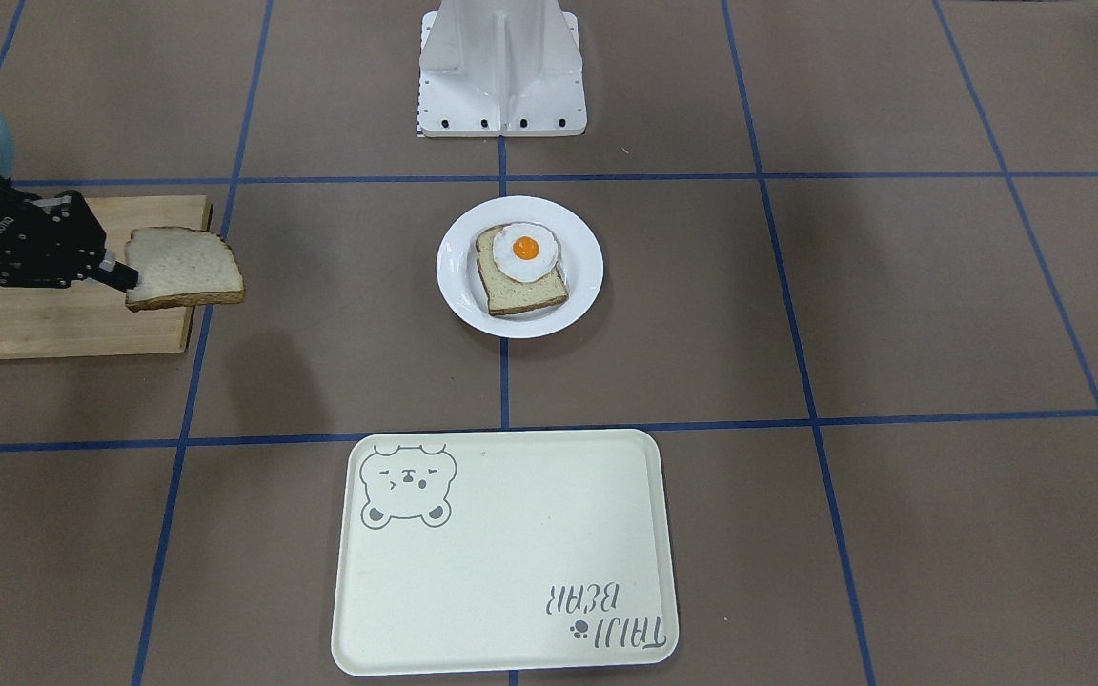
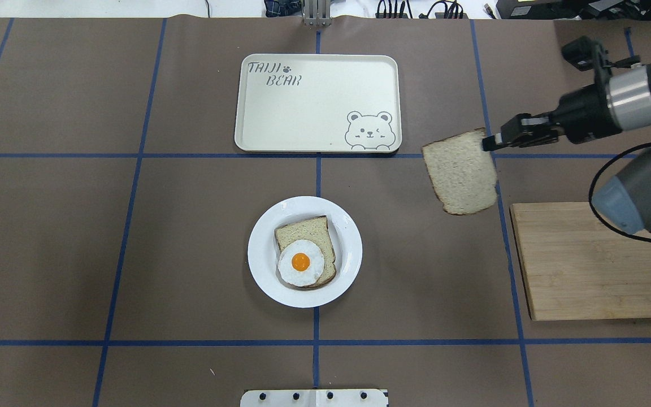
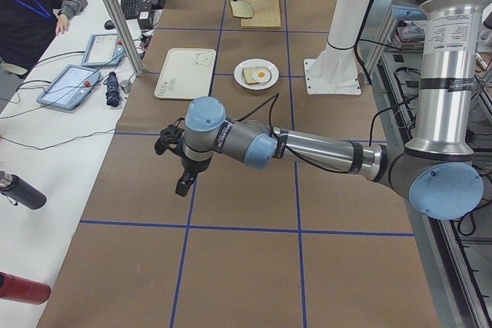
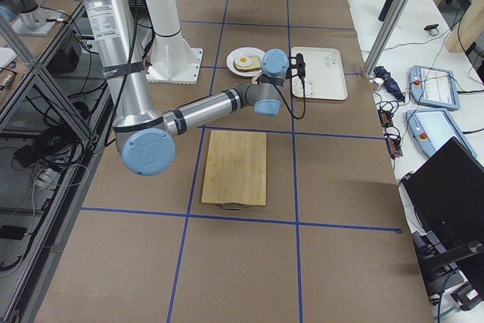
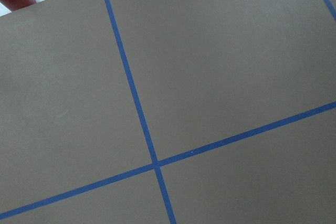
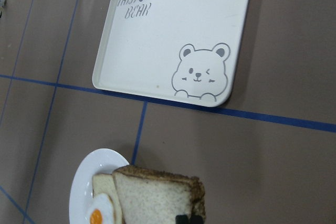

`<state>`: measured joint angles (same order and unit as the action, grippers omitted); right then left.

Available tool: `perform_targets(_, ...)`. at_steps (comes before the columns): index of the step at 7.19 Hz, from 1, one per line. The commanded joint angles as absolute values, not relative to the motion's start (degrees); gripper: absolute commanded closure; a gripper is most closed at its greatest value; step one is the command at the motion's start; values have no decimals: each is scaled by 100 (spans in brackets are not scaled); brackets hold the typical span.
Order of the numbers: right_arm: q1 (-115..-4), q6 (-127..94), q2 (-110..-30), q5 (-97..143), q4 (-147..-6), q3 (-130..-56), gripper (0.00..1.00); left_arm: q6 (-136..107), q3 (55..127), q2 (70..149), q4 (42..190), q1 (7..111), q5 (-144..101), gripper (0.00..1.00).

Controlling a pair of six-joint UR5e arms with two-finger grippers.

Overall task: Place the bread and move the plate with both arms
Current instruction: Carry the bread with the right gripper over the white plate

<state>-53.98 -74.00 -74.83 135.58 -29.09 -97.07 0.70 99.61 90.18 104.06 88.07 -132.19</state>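
My right gripper (image 2: 492,141) is shut on one edge of the plain bread slice (image 2: 461,172) and holds it in the air between the cutting board and the plate. In the front view the gripper (image 1: 125,278) grips the bread (image 1: 187,269) over the board's right edge. The right wrist view shows the bread (image 6: 160,198) just ahead of the fingertips. The white plate (image 2: 260,251) sits at the table's middle and carries an egg-topped slice (image 2: 303,254). My left gripper (image 3: 182,187) hovers over bare table far from the plate; I cannot tell whether it is open.
A cream bear tray (image 2: 317,102) lies beyond the plate. A wooden cutting board (image 2: 597,265) lies on my right. The robot base (image 1: 501,67) stands behind the plate. An operator and tablets are on a side bench in the exterior left view.
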Motion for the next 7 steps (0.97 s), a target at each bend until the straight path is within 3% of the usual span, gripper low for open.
perform_targets(1, -3997, -8190, -7084, 11541, -2953, -10035, 100, 70, 9923, 9018, 10406, 8807, -13219, 1)
perform_targets(4, -2571, -8235, -6690, 9841, -3380, -9985, 100, 79, 9932, 8956, 10415, 8807, -13219, 1)
perform_targets(7, -2233, -8130, -6495, 9492, -3858, -9792, 100, 79, 9940, 8930, 10415, 8807, -13219, 1)
